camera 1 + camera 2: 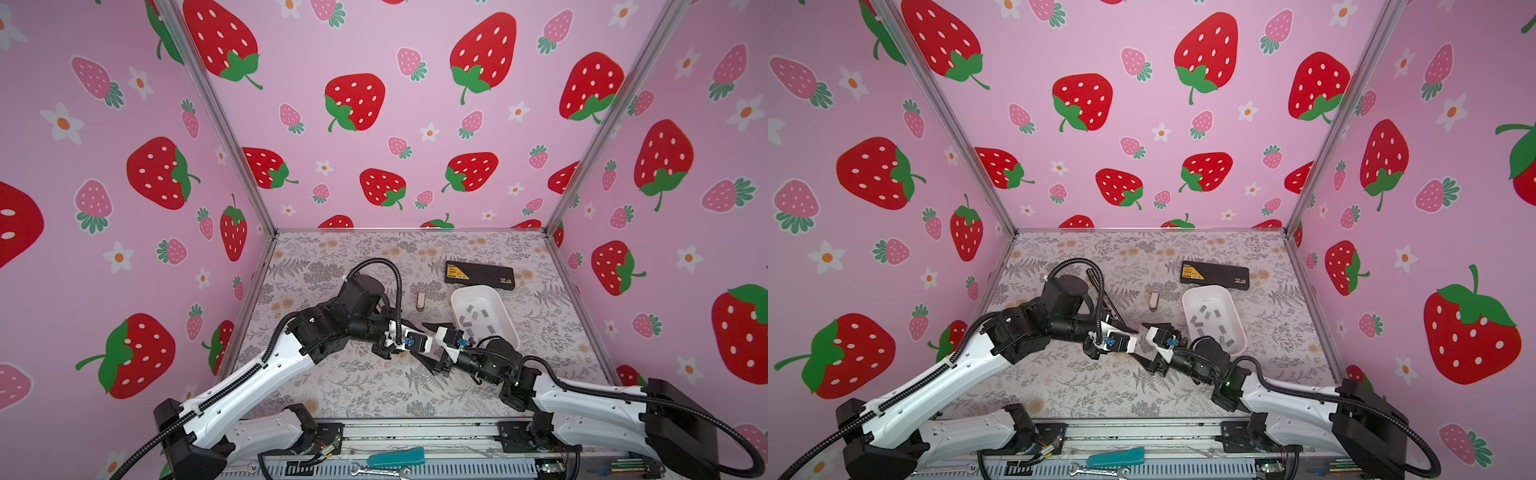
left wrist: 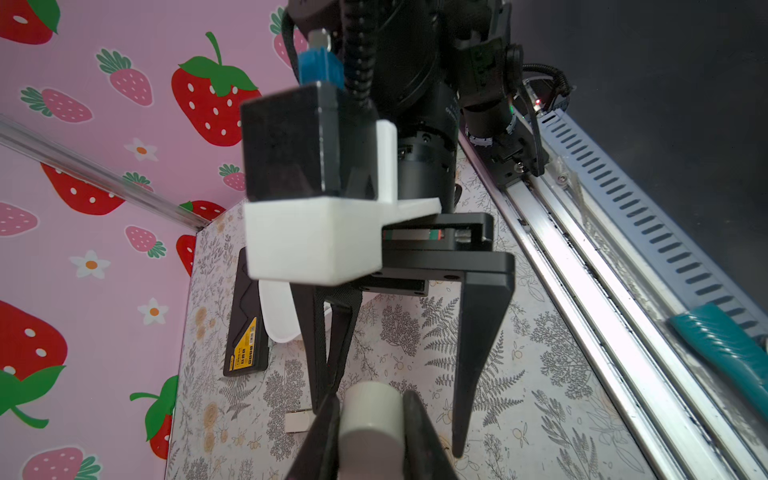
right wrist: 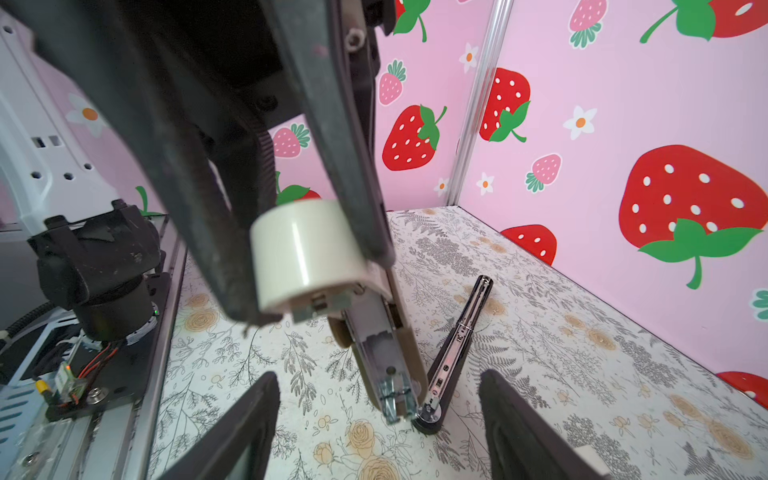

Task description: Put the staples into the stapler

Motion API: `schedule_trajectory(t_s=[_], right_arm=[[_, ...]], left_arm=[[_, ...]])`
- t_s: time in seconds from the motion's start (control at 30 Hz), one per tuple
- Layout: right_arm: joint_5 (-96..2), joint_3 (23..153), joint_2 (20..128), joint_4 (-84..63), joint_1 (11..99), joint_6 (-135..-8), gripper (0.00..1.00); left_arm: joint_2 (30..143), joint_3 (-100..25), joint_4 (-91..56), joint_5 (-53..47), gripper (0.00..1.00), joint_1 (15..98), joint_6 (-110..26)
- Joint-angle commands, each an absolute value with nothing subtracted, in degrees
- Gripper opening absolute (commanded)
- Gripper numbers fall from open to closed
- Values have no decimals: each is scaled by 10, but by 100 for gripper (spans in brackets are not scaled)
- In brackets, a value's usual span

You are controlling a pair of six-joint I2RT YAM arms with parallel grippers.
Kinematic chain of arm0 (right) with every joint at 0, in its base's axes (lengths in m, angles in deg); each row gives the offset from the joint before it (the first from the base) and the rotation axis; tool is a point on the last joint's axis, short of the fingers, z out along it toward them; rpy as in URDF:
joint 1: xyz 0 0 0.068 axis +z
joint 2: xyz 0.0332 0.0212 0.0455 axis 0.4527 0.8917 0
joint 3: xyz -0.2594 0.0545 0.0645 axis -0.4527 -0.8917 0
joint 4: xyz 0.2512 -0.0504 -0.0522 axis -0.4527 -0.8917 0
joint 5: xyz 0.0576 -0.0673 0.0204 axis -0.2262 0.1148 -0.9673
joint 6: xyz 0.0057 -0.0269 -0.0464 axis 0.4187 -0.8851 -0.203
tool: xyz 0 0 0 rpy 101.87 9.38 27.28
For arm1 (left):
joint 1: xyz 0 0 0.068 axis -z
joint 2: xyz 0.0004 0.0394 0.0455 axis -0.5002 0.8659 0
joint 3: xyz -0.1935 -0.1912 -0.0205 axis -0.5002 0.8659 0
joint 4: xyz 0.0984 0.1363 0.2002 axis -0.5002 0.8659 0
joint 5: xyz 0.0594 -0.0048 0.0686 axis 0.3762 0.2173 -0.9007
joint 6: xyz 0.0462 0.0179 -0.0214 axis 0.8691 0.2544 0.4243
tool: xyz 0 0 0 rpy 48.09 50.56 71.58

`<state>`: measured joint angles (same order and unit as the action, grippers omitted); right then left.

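Observation:
A cream stapler (image 3: 307, 257) is held swung open. A separate black thing with a metal rail (image 3: 457, 345) lies on the table, also visible in a top view (image 1: 1104, 297). My left gripper (image 2: 371, 399) is shut on the stapler's raised cream end (image 2: 371, 415), and the metal channel (image 3: 382, 365) slopes down from there. My right gripper (image 3: 379, 376) is open just right of the left one (image 1: 1144, 345), and its fingers face the lower end without touching it. Several grey staples (image 1: 478, 316) lie in a white tray (image 1: 505, 316) behind the right gripper.
A black box with a yellow label (image 1: 480, 274) lies behind the tray. A small beige object (image 1: 421, 301) sits left of the tray. Pink strawberry walls close in three sides. A metal rail with a teal tool (image 1: 397, 457) and a wrench runs along the front edge.

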<state>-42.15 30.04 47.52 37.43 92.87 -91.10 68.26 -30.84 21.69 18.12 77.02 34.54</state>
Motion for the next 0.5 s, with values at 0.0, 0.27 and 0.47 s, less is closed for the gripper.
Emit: schedule_trajectory(t_s=[0.0,0.27,0.47], right_arm=[[-399,324,490,404,942,-927,74],[-384,339,516,423,959,-922,62],[-379,345,529,433,971,-924,54]], left_arm=[[682,-333,237,213,0,777,371],[686,-335,248,217,0,781,379],[686,-334,249,216,0,782,382]])
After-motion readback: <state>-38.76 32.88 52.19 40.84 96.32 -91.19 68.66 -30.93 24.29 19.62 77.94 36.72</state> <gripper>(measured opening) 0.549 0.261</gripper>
